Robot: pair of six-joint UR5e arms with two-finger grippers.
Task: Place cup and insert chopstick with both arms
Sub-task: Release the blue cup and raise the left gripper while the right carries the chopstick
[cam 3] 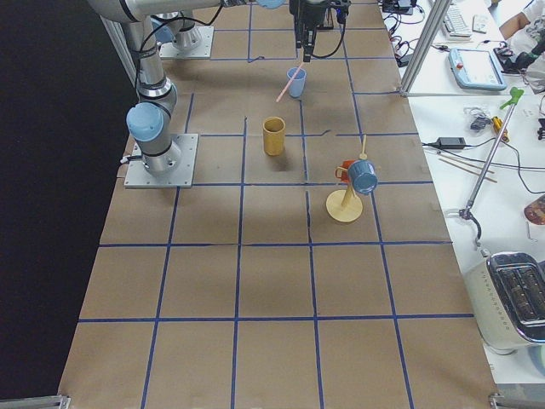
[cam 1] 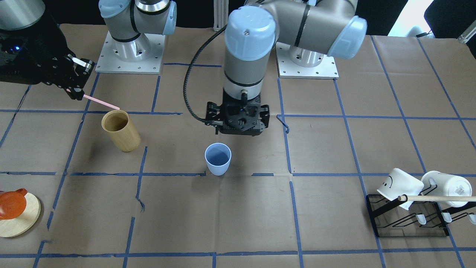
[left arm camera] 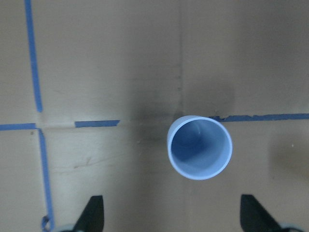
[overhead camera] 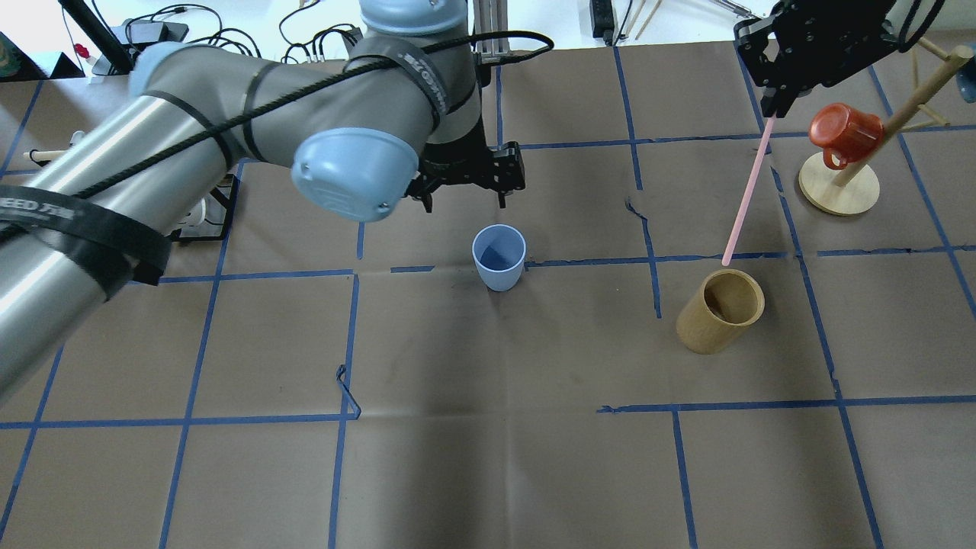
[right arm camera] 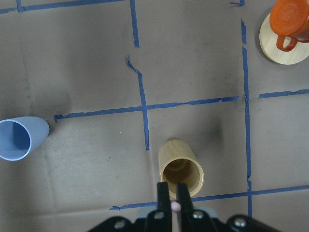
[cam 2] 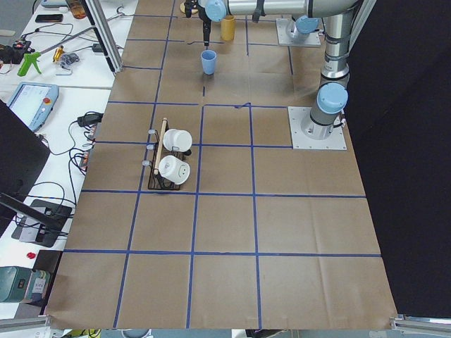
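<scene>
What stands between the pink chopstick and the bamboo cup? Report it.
Nothing visible. The right hand holds the pink chopstick with its tip above the bamboo cup, whose open mouth looks empty. The blue cup stands apart, off to the side.

Your left arm (overhead camera: 114, 152) is a run of brushed silver tubes. Each joint is closed by a round, pale blue cap (overhead camera: 354, 171) with one small screw at its centre. A ribbed black cable (cam 1: 193, 74) runs along it, bound by black straps (overhead camera: 84, 240), one of them lettered in white. Your right arm (cam 1: 126, 46) has the same silver and blue look. Both stand on square metal base plates (cam 1: 128, 61) with screws along the edges. Each arm ends in a black, boxy tool. The left tool (cam 1: 238, 124) shows a small blue light, and the right tool (cam 1: 78, 93) has slim, flat black fingers (right arm camera: 164, 193).
</scene>
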